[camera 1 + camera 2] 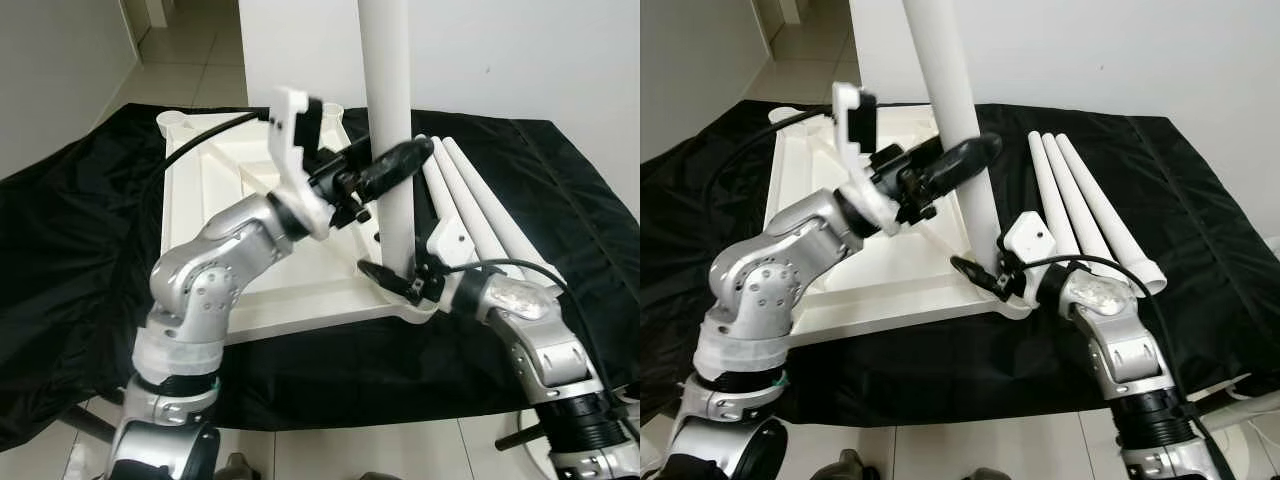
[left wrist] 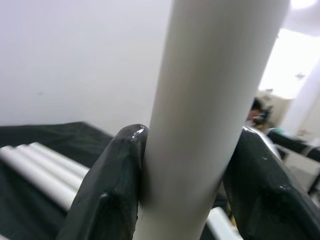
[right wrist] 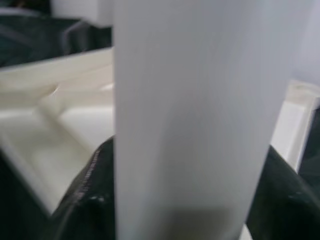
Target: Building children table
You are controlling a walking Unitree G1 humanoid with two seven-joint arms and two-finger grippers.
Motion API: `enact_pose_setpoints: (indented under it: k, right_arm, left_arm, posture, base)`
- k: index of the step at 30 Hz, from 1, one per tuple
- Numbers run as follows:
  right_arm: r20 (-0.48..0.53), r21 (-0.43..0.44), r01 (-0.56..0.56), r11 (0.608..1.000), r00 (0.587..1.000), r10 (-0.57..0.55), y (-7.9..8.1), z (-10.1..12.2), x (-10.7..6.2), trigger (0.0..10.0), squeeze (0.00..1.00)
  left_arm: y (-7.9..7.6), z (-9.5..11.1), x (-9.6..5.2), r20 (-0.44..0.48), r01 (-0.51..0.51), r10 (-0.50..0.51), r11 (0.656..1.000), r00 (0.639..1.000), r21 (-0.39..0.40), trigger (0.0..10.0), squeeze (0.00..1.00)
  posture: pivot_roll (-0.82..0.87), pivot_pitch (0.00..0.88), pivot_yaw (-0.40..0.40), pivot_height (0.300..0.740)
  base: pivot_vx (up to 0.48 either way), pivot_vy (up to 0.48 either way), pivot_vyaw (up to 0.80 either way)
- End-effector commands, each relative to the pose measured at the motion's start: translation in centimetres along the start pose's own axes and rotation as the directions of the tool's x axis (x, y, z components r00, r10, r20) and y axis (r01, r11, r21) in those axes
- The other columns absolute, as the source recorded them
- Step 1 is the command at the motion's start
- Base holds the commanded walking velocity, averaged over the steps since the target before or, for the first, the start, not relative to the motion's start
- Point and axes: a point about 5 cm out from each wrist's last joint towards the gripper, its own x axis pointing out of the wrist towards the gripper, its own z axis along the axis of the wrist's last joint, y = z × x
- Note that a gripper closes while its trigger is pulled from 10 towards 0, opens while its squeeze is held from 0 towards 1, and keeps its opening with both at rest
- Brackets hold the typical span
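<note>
A white table top (image 1: 230, 200) lies upside down on a black cloth. A white table leg (image 1: 390, 120) stands upright at its near right corner. My left gripper (image 1: 400, 160) is shut on the leg partway up, one black finger (image 2: 112, 185) on each side of it. My right gripper (image 1: 395, 280) is shut on the same leg low down, close to the corner socket, and its fingers (image 3: 85, 200) hug the tube. Three more white legs (image 1: 480, 205) lie side by side on the cloth to the right of the table top.
The black cloth (image 1: 80, 220) covers a raised table under everything, with pale tiles (image 1: 380, 450) at its near edge. A white wall (image 1: 500, 50) stands behind. An open doorway and tiled passage (image 1: 190, 50) show at the back left.
</note>
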Motion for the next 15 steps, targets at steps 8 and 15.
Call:
enact_pose_setpoints:
  k: [8,15]
  right_arm:
    - [-0.001,-0.002,0.197,0.98,0.98,-0.197,-1.4,0.1,1.2,10.0,1.0]
    - [-0.005,-0.026,0.307,0.951,0.952,-0.307,-1.8,0.3,2.1,10.0,0.0]
  left_arm:
    - [1.6,0.6,1.9,-0.074,-0.161,0.174,0.974,0.982,0.157,10.0,0.0]
    - [2.6,2.0,3.3,-0.057,-0.276,0.296,0.932,0.953,0.234,10.0,0.0]
  posture:
    - [-0.06,0.0,-0.012,0.74]
    - [-0.08,0.0,-0.006,0.74]
  base:
    - [0.0,0.0,0.0]
    - [0.0,0.0,0.0]
